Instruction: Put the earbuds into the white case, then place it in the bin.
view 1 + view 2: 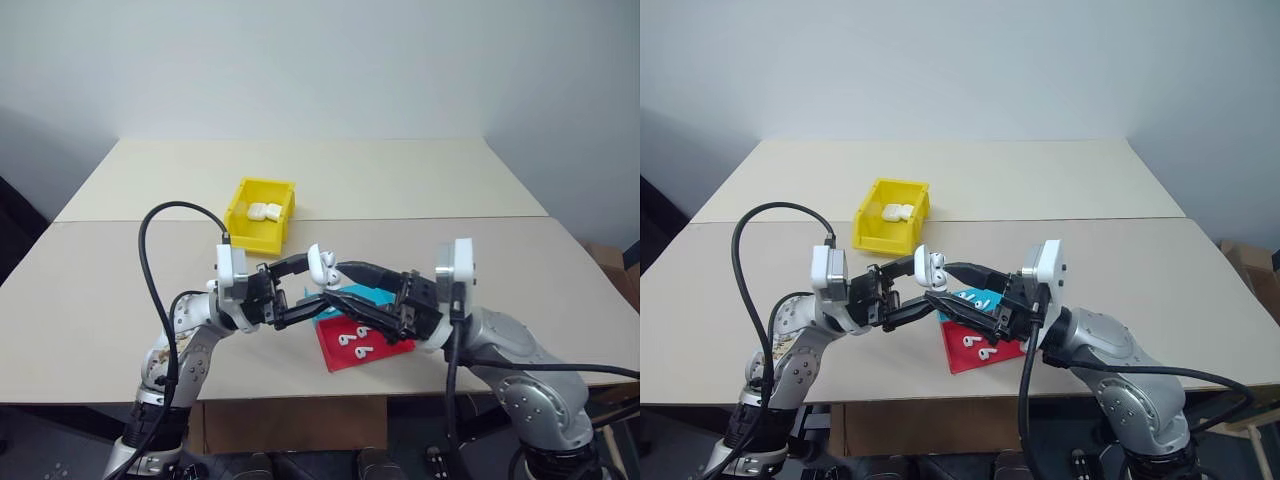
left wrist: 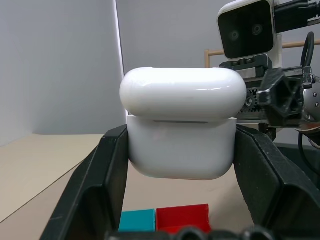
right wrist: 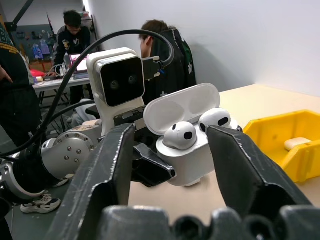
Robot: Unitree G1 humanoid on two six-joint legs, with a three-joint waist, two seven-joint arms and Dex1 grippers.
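Case, glossy white rounded plastic (image 3: 192, 150), hinged lid (image 3: 180, 107) up, two white earbuds (image 3: 181, 135) seated; clamped in left gripper (image 1: 305, 290), directly before right gripper (image 1: 345, 290), whose black fingers stand parted around it, grasping nothing; yellow tall-walled plastic bin (image 1: 262, 212) beyond the left gripper, nearer that arm.

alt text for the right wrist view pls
An open white case with two earbuds seated inside is clamped in the left gripper, framed by the right gripper's open black fingers. The yellow bin sits behind; people are in the background.
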